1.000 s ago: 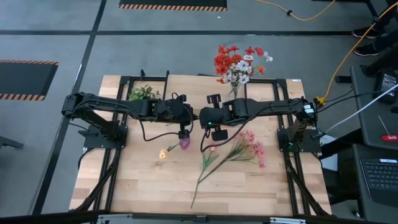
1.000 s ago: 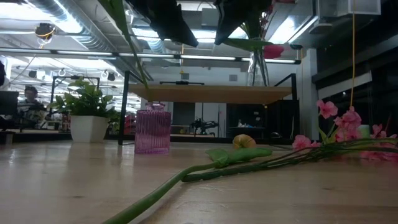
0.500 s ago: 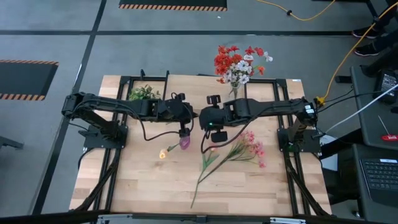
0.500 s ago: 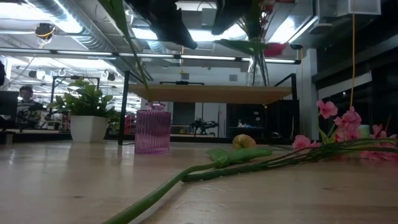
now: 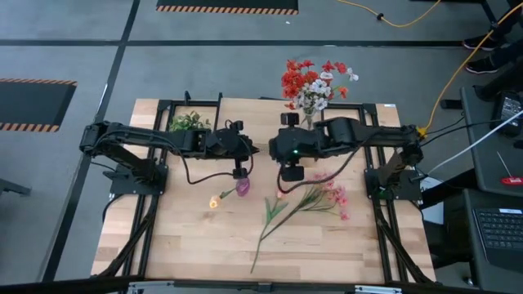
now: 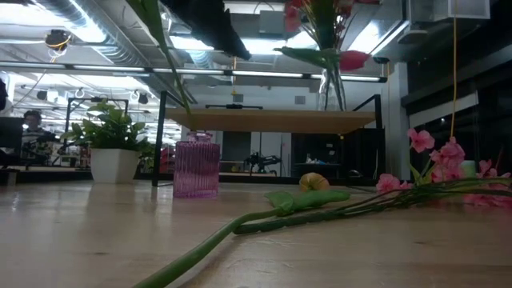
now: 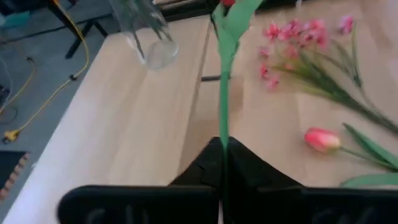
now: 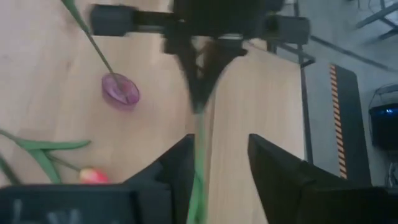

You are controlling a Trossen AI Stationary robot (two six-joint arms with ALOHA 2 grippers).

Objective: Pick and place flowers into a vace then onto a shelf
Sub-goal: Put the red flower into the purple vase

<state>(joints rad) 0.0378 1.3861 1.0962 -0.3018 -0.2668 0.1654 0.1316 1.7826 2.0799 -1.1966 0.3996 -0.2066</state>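
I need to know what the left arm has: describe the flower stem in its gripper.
The flower stem is thin, smooth and bright green, plastic-looking, with a broad leaf near its far end. It runs straight out from the left gripper, whose dark fingers are shut on it, above the table. In the right wrist view, the stem passes between the right gripper's open fingers. Its bloom is barely visible.

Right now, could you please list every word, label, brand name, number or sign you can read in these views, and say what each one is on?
No readable text in any view.
The floor stripes are orange-and-black hazard marking, not lettering.
The purple vase, the white plant pot and the shelf show no label.
Both arms show no readable brand mark.
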